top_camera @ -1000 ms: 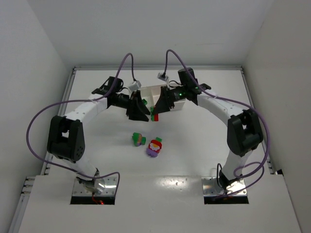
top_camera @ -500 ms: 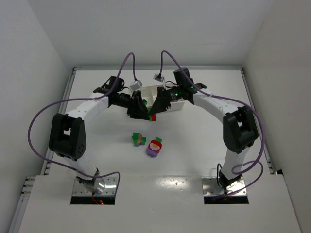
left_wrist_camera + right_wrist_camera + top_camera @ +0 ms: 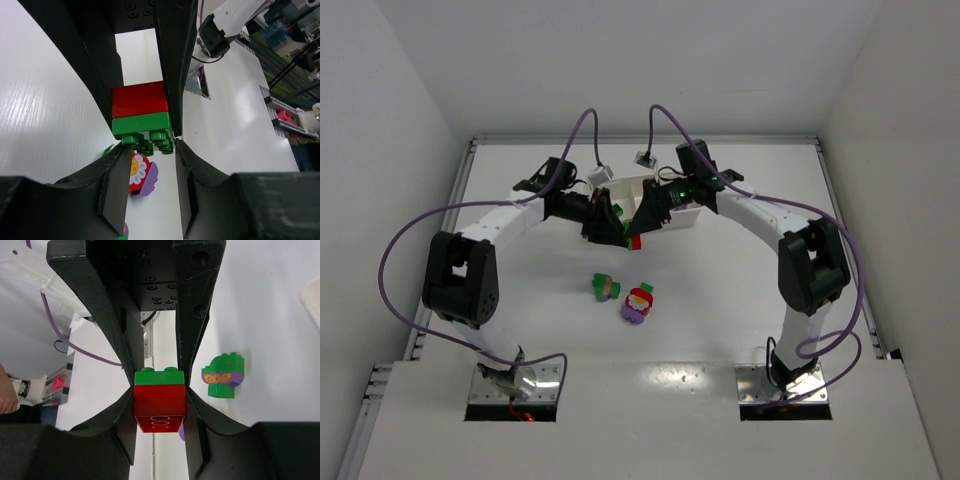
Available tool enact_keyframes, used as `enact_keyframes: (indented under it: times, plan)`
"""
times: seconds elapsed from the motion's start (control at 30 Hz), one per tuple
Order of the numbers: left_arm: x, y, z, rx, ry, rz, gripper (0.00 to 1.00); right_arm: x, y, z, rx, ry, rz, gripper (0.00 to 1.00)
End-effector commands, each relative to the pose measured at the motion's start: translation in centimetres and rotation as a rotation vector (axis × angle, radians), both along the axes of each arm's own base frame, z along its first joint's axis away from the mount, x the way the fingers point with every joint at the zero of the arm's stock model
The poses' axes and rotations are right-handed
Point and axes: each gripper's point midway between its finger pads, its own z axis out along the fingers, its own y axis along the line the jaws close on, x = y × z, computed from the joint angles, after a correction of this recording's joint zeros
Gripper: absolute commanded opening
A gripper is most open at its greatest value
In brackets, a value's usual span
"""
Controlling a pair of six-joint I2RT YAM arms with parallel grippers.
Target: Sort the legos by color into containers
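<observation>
The right hand [image 3: 160, 407] pinches the red brick [image 3: 140, 100] above the desk [image 3: 720, 300], beside the tray [image 3: 692, 218]. The left hand [image 3: 150, 150] flanks the attached green brick [image 3: 142, 127], its grip unclear. It needs a firm squeeze, then a straight pull apart.

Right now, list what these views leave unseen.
Top view: the tray compartments' contents, hidden behind the left gripper and right gripper.
Top view: the red brick, too small to read its grip.
Left wrist view: whether the left gripper already presses the green brick; its fingers shade the contact.
Left wrist view: the flower lego, half hidden by that gripper.
</observation>
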Motion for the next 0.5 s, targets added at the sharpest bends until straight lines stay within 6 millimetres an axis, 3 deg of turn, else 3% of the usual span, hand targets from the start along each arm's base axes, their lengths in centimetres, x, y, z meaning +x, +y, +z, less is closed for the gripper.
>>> enact_keyframes:
  times: [0.0, 0.17, 0.47]
  plan:
    - [-0.2, -0.9, 2.0, -0.085, -0.076, -0.067, 0.11, 0.2, 1.2, 1.4, 0.036, -0.087, 0.03, 0.0]
    - [-0.8, -0.7, 1.8, -0.087, -0.097, -0.072, 0.02, 0.4, 0.2, 1.2, 0.027, -0.092, 0.019, 0.0]
    - [-0.7, 1.4, 1.2, -0.086, -0.098, -0.021, 0.01, 0.0, -1.5, 0.9, -0.008, -0.114, -0.001, 0.01]
